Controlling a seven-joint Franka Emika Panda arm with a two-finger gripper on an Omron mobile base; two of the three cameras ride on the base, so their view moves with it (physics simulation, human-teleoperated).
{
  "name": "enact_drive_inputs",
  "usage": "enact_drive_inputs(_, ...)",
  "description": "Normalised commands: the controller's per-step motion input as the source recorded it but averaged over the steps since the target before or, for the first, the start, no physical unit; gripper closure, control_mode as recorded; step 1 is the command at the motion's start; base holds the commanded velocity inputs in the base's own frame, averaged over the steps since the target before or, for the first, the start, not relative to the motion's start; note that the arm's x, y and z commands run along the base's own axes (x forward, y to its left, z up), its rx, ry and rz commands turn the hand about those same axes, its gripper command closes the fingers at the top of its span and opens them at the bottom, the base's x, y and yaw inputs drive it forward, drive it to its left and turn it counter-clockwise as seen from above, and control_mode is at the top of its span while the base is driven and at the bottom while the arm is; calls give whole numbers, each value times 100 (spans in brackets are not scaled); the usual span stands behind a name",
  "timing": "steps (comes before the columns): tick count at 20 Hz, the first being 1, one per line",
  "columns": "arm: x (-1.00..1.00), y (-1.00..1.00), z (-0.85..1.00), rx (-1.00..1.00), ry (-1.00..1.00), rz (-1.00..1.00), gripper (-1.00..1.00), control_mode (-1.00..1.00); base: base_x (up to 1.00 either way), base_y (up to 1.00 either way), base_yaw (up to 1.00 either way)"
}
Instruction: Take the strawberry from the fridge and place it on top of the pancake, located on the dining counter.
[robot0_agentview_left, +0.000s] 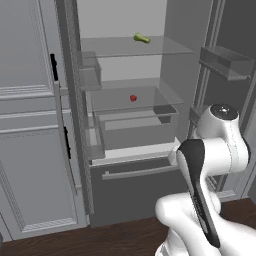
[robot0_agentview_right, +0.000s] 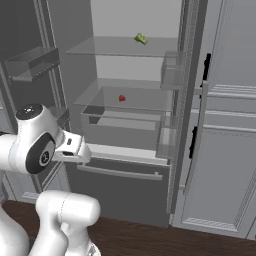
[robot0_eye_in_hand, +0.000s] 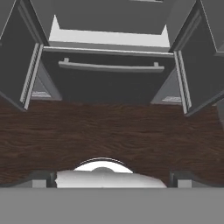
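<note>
Our two-finger gripper (robot0_eye_in_hand: 112, 178) hangs spread wide and empty over dark wood floor, before the open fridge.

We see the tall dark grey fridge (robot0_agentview_left: 135, 175) standing open; the tiny bright red strawberry (robot0_agentview_left: 133, 98) rests on its middle glass shelf, a small elongated green item (robot0_agentview_left: 142, 38) on the shelf above.

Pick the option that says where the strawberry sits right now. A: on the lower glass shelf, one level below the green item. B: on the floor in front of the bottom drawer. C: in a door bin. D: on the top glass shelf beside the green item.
A: the strawberry lies on the lower glass shelf inside the open fridge, while the green item rests on the shelf above it.
</note>
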Motion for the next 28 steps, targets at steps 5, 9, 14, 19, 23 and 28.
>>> enact_drive_inputs(5, -1, 0, -31, 0, -15, -5, -100, -100, 0, 0, 0)
enact_drive_inputs(9, 4, 0, -36, 18, -1, 1, -100, -100, 0, 0, 0)
enact_drive_inputs(14, 8, 2, -33, 15, 0, 7, -100, -100, 0, 0, 0)
enact_drive_inputs(19, 0, 6, -17, -5, -2, 0, -100, -100, 0, 0, 0)
enact_drive_inputs(23, 0, 0, -20, -14, -2, 0, -100, -100, 0, 0, 0)
enact_drive_inputs(28, 3, 0, -40, -12, 0, 0, -100, -100, 0, 0, 0)
